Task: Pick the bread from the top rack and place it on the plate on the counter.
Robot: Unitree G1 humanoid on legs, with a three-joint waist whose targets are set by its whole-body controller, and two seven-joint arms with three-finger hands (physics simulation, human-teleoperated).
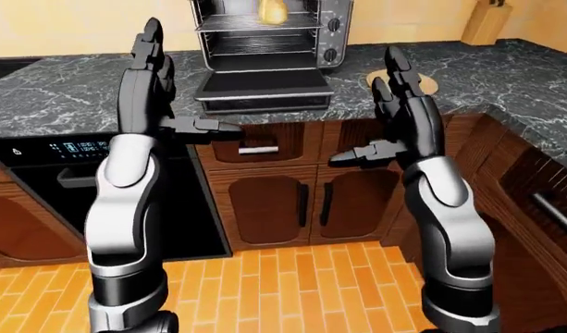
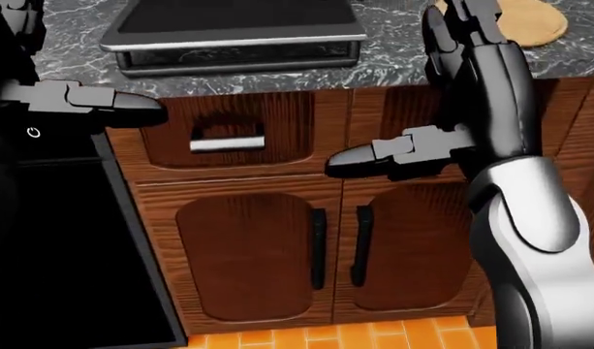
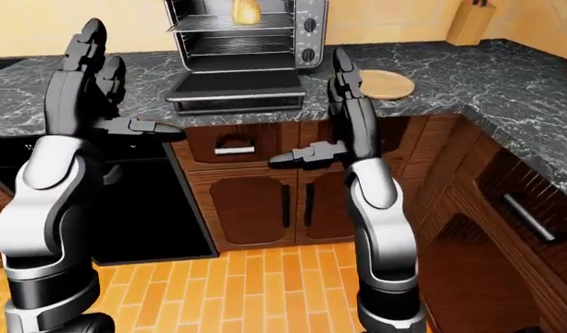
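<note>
The yellowish bread [image 3: 245, 10] sits on the top rack of the silver toaster oven [image 3: 306, 31] at the top of both eye views. Its door [image 3: 235, 84] hangs open over the dark marble counter [image 3: 450, 69]. The tan plate [image 3: 385, 84] lies on the counter to the right of the oven, just behind my right hand [image 3: 311, 111]. Both hands are raised in front of the counter edge, fingers straight up and thumbs pointing inward. My left hand [image 3: 117, 80] is left of the oven door. Both hands are open and empty.
A black built-in oven [image 1: 79, 149] with a control panel sits under the counter at left. Wooden drawers and cabinet doors [image 1: 269, 201] are below the toaster oven. The counter turns a corner and runs down the right side [image 1: 542, 90]. A knife block [image 3: 473, 24] stands at top right.
</note>
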